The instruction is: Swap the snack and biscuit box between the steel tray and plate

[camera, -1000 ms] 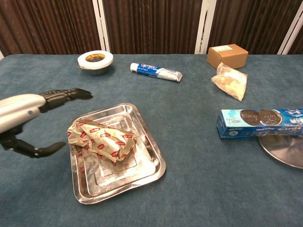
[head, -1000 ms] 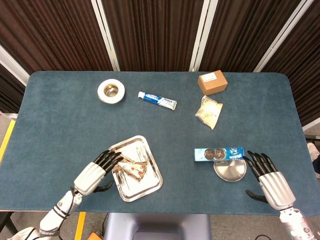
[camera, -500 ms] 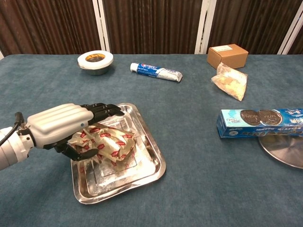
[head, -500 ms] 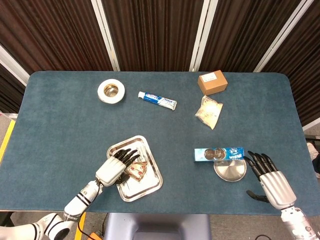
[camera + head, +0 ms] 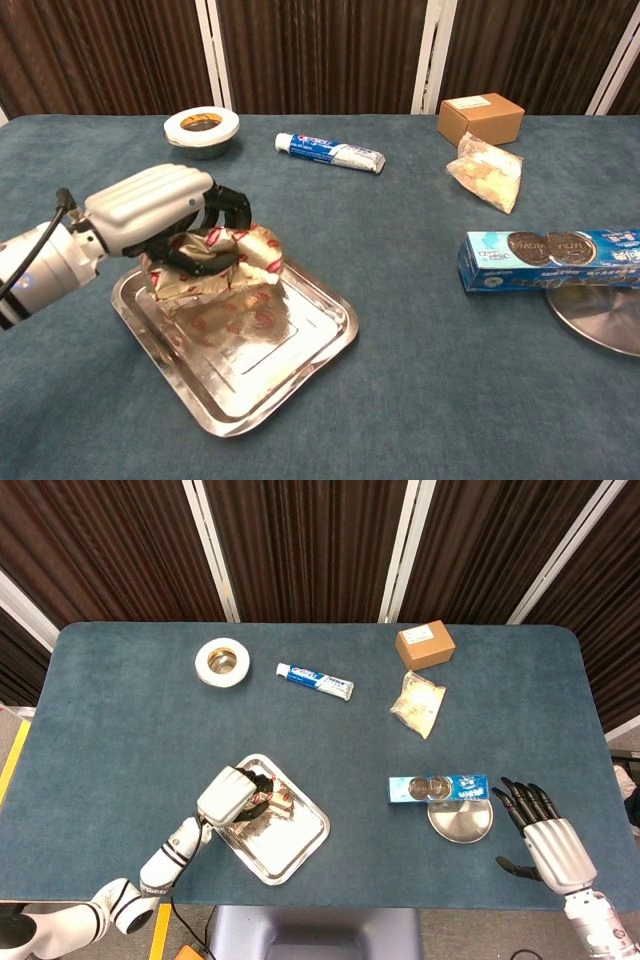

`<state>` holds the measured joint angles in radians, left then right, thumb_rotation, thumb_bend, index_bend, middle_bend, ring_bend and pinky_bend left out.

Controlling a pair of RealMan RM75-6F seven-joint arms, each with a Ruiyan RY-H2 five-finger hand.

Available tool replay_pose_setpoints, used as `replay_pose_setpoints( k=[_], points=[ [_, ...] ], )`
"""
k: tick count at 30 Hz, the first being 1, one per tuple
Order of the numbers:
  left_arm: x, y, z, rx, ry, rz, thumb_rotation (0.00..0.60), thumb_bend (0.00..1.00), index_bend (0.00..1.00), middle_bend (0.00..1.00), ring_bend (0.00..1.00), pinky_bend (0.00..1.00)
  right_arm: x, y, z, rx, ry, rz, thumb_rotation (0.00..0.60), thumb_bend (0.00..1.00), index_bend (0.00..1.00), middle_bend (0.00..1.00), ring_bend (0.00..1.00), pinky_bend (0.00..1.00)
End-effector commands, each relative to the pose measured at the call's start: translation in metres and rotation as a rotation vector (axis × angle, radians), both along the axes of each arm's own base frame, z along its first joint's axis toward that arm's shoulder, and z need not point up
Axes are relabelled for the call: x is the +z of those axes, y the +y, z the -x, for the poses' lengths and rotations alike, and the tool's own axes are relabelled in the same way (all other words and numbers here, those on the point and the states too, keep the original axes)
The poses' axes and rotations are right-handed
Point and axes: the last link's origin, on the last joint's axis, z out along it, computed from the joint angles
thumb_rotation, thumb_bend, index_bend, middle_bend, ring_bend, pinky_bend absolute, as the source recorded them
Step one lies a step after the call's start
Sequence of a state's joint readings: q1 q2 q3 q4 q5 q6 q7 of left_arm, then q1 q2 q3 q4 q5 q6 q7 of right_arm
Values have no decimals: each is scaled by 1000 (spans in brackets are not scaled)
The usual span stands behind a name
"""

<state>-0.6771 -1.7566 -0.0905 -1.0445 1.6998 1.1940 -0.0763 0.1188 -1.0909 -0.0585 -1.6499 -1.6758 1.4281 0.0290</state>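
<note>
My left hand (image 5: 165, 208) (image 5: 228, 794) grips the crumpled red-and-tan snack packet (image 5: 225, 256) (image 5: 272, 801) at the far-left corner of the steel tray (image 5: 275, 365) (image 5: 290, 840), which now sits skewed on the table. The blue biscuit box (image 5: 550, 258) (image 5: 438, 787) lies across the far rim of the round steel plate (image 5: 600, 318) (image 5: 462, 822). My right hand (image 5: 545, 835) hovers open just right of the plate, fingers spread, holding nothing; the chest view does not show it.
Along the far side lie a tape roll (image 5: 222, 662), a toothpaste tube (image 5: 314, 681), a brown cardboard box (image 5: 425, 645) and a clear bag of snacks (image 5: 418, 702). The table's front edge runs just below the tray and plate.
My left hand moved from beside the tray onto the snack and closed around it. The tray rotated and shifted slightly. The right hand barely moved.
</note>
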Motion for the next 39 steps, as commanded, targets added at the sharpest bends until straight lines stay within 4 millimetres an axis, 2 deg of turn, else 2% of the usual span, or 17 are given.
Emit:
replay_pose_setpoints(
  k=[1, 8, 13, 15, 17, 19, 21, 22, 28, 31, 33, 36, 37, 39],
  points=[
    [5, 22, -16, -34, -10, -37, 600, 443, 656, 763, 653, 739, 1, -2, 1, -6, -2, 4, 600, 254, 0, 0, 0, 0],
    [6, 84, -66, -127, -35, -125, 600, 443, 667, 773, 666, 746, 4, -10, 6, -41, -6, 9, 600, 254, 0, 0, 0, 0],
    [-11, 124, -95, -82, 5, -108, 600, 443, 656, 750, 635, 699, 4, -18, 12, -77, 0, 12, 600, 255, 0, 0, 0, 0],
    [-19, 130, -102, -45, 15, -78, 600, 443, 630, 704, 582, 642, 4, -21, 14, -91, 2, 15, 600, 254, 0, 0, 0, 0],
    [-31, 136, -103, 6, 65, -51, 600, 442, 518, 558, 444, 493, 3, -25, 16, -105, 5, 16, 600, 255, 0, 0, 0, 0],
    [-39, 138, -101, 38, 107, -54, 600, 435, 261, 293, 213, 286, 2, -29, 18, -118, 5, 16, 600, 255, 0, 0, 0, 0],
    [-43, 136, -99, 67, 103, -47, 600, 420, 52, 83, 51, 178, 2, -33, 20, -126, 3, 13, 600, 254, 0, 0, 0, 0],
    [-44, 136, -98, 77, 94, -43, 600, 414, 1, 17, 10, 152, 1, -34, 20, -128, 3, 11, 600, 254, 0, 0, 0, 0],
    [-41, 132, -91, 88, 24, -15, 600, 402, 0, 0, 0, 131, -4, -32, 16, -103, 2, -18, 600, 255, 0, 0, 0, 0],
    [-29, 122, -78, 34, -34, -6, 600, 399, 0, 0, 0, 130, -8, -28, 10, -61, -12, -17, 600, 255, 0, 0, 0, 0],
    [-14, 109, -57, -22, -56, -22, 600, 389, 0, 0, 0, 131, -13, -27, 7, -34, -17, -19, 600, 254, 0, 0, 0, 0],
    [21, 76, 0, -82, -34, -89, 600, 369, 0, 0, 0, 123, -23, -33, 2, -11, -30, -23, 600, 254, 0, 0, 0, 0],
    [34, 59, 23, -69, -30, -100, 600, 368, 0, 0, 0, 116, -28, -38, -2, 4, -26, -33, 600, 254, 0, 0, 0, 0],
    [54, 33, 51, -28, -27, -114, 600, 367, 0, 0, 0, 110, -36, -49, -10, 27, -12, -45, 600, 254, 0, 0, 0, 0]
  ],
)
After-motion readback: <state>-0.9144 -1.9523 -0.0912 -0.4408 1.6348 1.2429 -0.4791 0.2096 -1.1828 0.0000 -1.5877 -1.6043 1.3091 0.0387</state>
